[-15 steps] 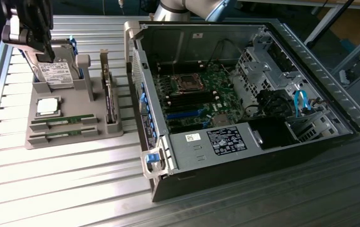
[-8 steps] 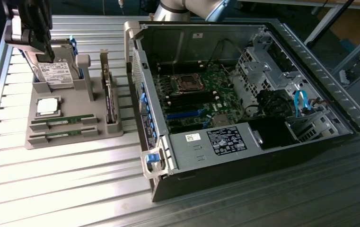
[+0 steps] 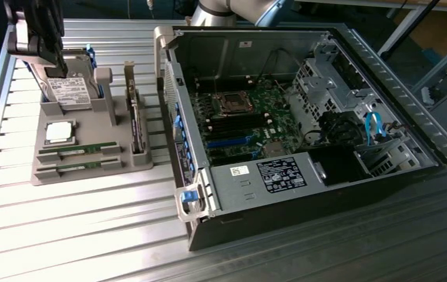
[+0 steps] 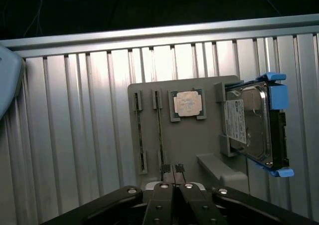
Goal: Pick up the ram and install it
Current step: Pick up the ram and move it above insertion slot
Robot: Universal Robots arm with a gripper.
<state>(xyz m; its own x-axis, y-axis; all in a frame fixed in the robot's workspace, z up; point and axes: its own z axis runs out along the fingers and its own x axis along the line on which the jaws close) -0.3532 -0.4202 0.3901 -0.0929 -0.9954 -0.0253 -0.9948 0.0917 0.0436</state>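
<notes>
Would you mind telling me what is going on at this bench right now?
A robot arm is set to install ram in the open computer case. Its gripper is shut with nothing in it and hangs above the grey holder beside the case. The two ram sticks lie in their slots in that holder, with the processor and the hard drive alongside. Neither stick has been picked up yet.

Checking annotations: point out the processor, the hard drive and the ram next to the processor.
Processor (image 4: pixel 187 104): wrist view, middle of its silver lid.
Hard drive (image 4: pixel 251 128): wrist view, its silver top.
Ram (image 3: pixel 78 151): exterior view, mid-board.
</notes>
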